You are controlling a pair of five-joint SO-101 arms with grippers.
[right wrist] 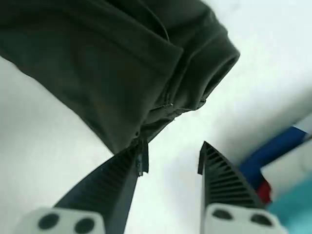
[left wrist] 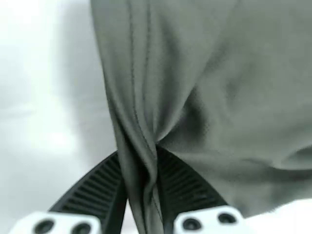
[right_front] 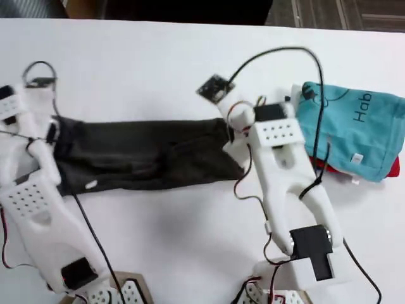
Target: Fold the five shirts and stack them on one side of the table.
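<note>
A dark grey shirt (right_front: 145,155) lies folded into a long band across the white table (right_front: 158,57), running between the two arms. My left gripper (right_front: 54,133) is at its left end. In the left wrist view that gripper (left wrist: 141,170) is shut on a bunched fold of the shirt (left wrist: 204,97). At the band's right end is my right gripper (right_front: 233,136). In the right wrist view this gripper (right wrist: 170,156) is open, and the shirt's corner (right wrist: 107,63) touches one fingertip with nothing between the jaws.
A folded teal shirt (right_front: 354,126) tops a stack at the right edge, with a red one (right_front: 335,170) under it; teal (right wrist: 292,214), red (right wrist: 263,190) and blue (right wrist: 273,151) cloth lie near the right gripper. A black cable (right_front: 319,76) loops over the right arm.
</note>
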